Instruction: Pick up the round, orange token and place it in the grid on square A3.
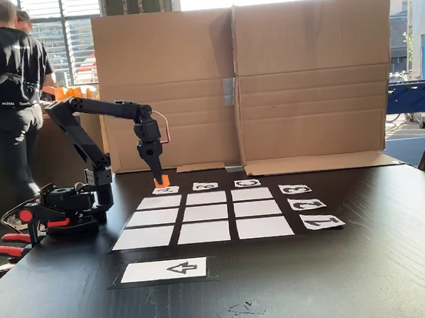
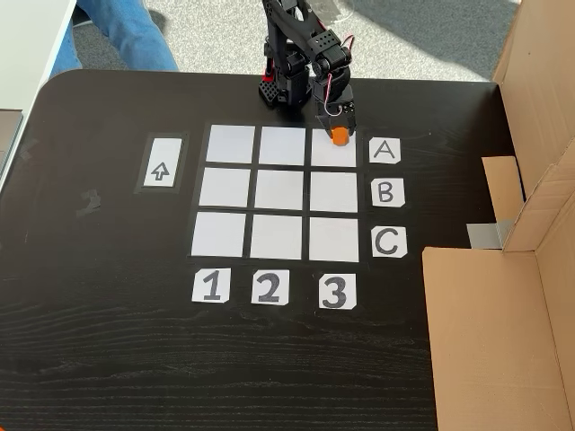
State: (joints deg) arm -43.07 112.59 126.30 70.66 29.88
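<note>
From the side, my arm stands left of the grid. My gripper points down, clenched on the token above the far-left corner. From above, the token sits over square A3, just left of card A; whether it touches the paper, I cannot tell.

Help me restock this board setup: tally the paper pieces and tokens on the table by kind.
Blank grid cells: 9
Letter cards: 3
Number cards: 3
Arrow card: 1
Orange token: 1
Total: 17
</note>
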